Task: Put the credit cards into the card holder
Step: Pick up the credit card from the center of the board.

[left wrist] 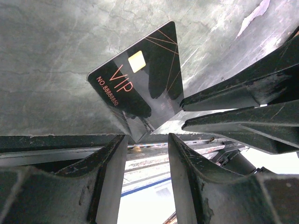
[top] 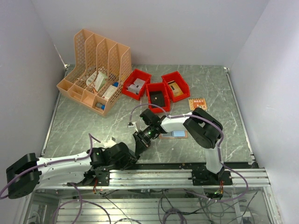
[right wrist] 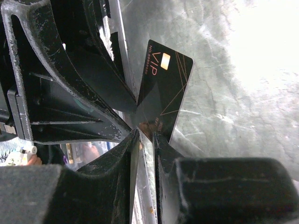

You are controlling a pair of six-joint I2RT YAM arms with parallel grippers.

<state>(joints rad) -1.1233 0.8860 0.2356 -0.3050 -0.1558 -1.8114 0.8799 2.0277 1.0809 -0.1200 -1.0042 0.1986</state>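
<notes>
**Operator:** Which arm has the card?

**Spotter:** Neither yet. Your right gripper's fingers are closing on one corner of the black VIP card (left wrist: 140, 79), which lies on the table (top: 93, 126) with that corner sticking out over the edge. Your left gripper (left wrist: 147, 140) has its fingers spread either side of that same corner, and as far as I can see they aren't touching it.

**Operator:** And the card holder?

**Spotter:** The card holder (top: 164, 136) lies flat on the table, just right of where your two grippers meet, under your right forearm. A pale blue thing (top: 179, 133) rests on it, but I can't tell what it is.

**Operator:** So which arm is nearer?

**Spotter:** Your right, I'd judge. The card's long axis runs away from that corner, so nearly all of it rests on the table beyond your fingertips. That free end is what you would have to swing rightward towards the holder. I can't tell which side the holder opens on.

**Operator:** Anything to watch?

**Spotter:** A corner pinch is likely to let the card pivot if its free end catches on something.
</notes>
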